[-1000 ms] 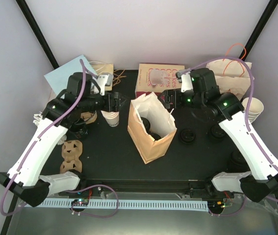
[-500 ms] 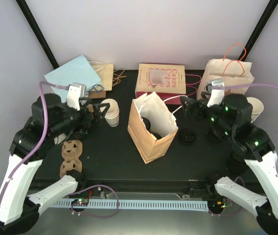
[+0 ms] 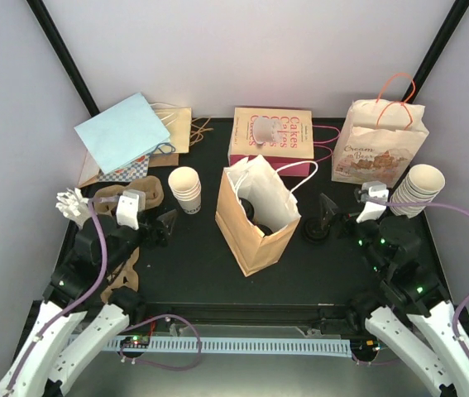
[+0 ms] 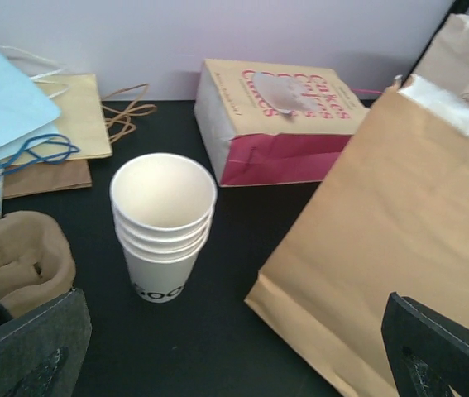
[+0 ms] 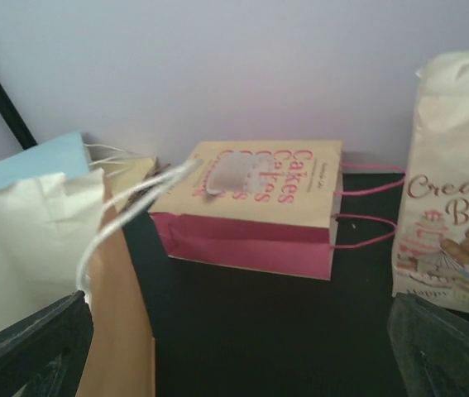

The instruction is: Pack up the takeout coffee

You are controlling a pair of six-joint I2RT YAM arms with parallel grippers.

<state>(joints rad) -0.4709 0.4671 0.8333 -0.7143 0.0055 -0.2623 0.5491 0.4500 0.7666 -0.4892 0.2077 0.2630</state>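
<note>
An open brown paper bag (image 3: 255, 227) with a white lining stands mid-table. Inside it a dark round shape (image 3: 247, 211) shows, likely the black lid of the takeout coffee; the cup itself is hidden by the bag walls. My left gripper (image 3: 161, 227) is open and empty, left of the bag and near a short stack of cream cups (image 3: 186, 188). In the left wrist view that cup stack (image 4: 163, 227) stands ahead, with the bag (image 4: 399, 248) to the right. My right gripper (image 3: 337, 217) is open and empty, right of the bag (image 5: 118, 322).
Brown pulp carriers (image 3: 126, 197) lie at the left. A black lid (image 3: 317, 231) sits right of the bag. A taller cup stack (image 3: 421, 190) stands at the right edge. At the back are a "Cakes" bag (image 3: 271, 132), a bear-print bag (image 3: 379, 149) and a blue bag (image 3: 122, 132).
Both arms have drawn back from the bag's mouth toward the near edge of the table. Both grippers have opened wider; neither holds anything.
</note>
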